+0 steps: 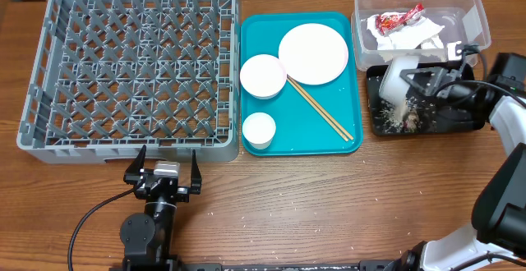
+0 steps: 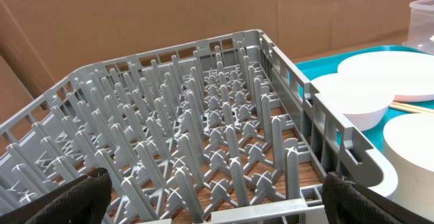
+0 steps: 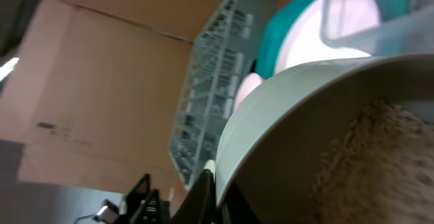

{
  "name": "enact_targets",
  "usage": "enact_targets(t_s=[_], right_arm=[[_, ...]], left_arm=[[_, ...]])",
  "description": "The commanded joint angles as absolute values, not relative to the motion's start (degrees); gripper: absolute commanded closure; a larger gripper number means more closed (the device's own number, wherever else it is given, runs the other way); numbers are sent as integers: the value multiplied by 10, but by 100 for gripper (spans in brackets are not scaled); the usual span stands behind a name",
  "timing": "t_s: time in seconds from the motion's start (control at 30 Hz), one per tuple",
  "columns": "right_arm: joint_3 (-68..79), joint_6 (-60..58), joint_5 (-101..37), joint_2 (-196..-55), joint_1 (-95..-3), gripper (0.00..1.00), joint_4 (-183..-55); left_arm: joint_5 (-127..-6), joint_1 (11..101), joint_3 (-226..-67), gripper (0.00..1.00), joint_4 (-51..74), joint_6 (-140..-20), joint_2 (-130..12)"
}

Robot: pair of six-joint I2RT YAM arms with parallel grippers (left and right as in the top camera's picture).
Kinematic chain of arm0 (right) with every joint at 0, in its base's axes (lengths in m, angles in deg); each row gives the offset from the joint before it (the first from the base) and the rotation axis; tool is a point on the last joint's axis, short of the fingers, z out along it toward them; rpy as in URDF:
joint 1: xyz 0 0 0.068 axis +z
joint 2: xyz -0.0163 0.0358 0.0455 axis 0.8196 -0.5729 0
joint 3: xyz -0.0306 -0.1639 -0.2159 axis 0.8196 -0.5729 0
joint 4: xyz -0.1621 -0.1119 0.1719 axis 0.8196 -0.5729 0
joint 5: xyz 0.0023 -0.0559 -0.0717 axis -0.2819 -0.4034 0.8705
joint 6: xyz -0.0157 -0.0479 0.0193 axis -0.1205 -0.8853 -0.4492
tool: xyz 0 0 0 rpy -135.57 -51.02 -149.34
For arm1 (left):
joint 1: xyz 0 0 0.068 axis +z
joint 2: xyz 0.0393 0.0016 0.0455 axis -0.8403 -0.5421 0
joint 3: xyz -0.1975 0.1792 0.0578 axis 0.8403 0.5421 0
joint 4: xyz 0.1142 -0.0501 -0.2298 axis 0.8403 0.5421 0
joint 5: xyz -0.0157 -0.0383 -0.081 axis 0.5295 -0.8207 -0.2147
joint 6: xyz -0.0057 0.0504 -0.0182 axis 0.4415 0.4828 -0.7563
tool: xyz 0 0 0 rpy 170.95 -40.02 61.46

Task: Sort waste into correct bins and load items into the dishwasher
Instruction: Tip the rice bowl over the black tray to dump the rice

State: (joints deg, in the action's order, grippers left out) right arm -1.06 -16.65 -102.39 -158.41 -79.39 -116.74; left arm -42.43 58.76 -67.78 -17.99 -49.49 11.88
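Observation:
My right gripper (image 1: 425, 82) is shut on the rim of a white bowl (image 1: 397, 78), tipped on its side over the shallow black tray (image 1: 460, 125). Rice (image 1: 400, 117) lies in the tray below it. In the right wrist view the bowl (image 3: 285, 115) fills the lower right of the frame with rice (image 3: 380, 149) inside. The clear tub (image 1: 475, 8) holds the red-and-white wrapper (image 1: 400, 16) and the napkin (image 1: 421, 34). A plate (image 1: 313, 53), a second bowl (image 1: 263, 75), a cup (image 1: 258, 129) and chopsticks (image 1: 320, 108) lie on the teal tray (image 1: 349, 142). My left gripper (image 1: 163, 168) is open and empty at the front edge of the grey dish rack (image 1: 131, 62).
The left wrist view shows the rack's pegs (image 2: 203, 115) with the bowl (image 2: 352, 98), plate (image 2: 386, 68) and cup (image 2: 413, 149) at the right. A few rice grains are scattered on the wooden table in front of the trays.

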Motion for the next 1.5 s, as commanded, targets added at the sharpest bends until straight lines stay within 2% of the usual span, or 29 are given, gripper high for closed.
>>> enact_targets(t_s=[0.0,0.23,0.5,0.67,0.93,1.47], right_arm=[[-9,-130,-1104,-1582,-810,96,-1153],[-9,-83,-1108,-1582,-830,96,-1142],[-9,128,-1123,-1582,-844,96,-1080],[-9,207,-1107,-1582,-844,96,-1058],[-9,268,-1092,-1582,-844,96,-1063],[-9,273,-1096,-1581,-840,96,-1051]], left_arm=[[-420,585,-674,0,-181,-486,122],[-420,585,-674,0,-181,-486,121],[-420,585,-674,0,-181,-486,121],[-420,585,-674,0,-181,-486,122],[-420,585,-674,0,-181,-486,121],[-420,585,-674,0,-181,-486,122]])
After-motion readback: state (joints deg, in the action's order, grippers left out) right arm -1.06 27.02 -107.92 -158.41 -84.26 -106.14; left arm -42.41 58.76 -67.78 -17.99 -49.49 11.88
